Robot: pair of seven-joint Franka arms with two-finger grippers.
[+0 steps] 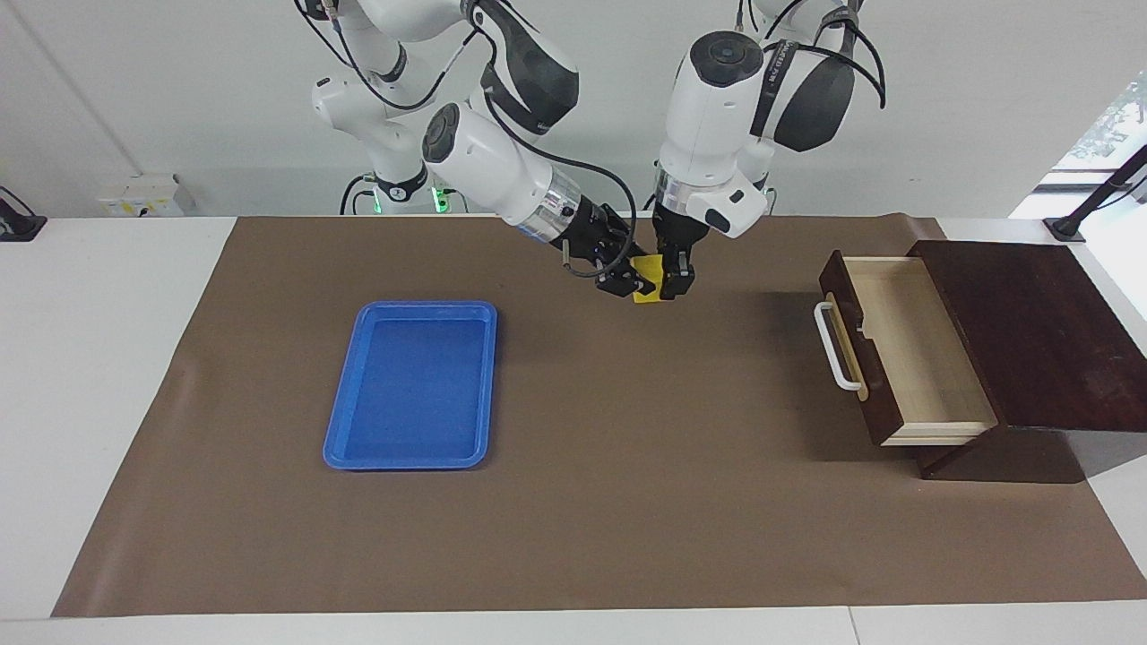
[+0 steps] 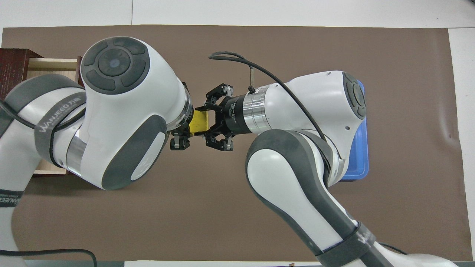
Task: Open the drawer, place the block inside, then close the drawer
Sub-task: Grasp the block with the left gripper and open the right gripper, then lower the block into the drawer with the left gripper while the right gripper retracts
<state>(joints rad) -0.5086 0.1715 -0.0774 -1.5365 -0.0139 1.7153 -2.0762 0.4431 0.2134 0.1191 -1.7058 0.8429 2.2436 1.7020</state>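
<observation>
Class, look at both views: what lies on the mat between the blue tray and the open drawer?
Nothing: bare brown mat between blue tray and drawer, clearest in the facing view.

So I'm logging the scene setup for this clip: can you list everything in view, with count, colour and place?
mat: one, brown, covering the white table.
tray: one, blue, toward the right arm's end.
wooden box: one, dark brown, toward the left arm's end.
drawer: one, pulled open, pale inside, white handle.
block: one, yellow, held above the mat between both end effectors.
right end effector: black, shut on the block.
left end effector: black, shut on the block.
</observation>
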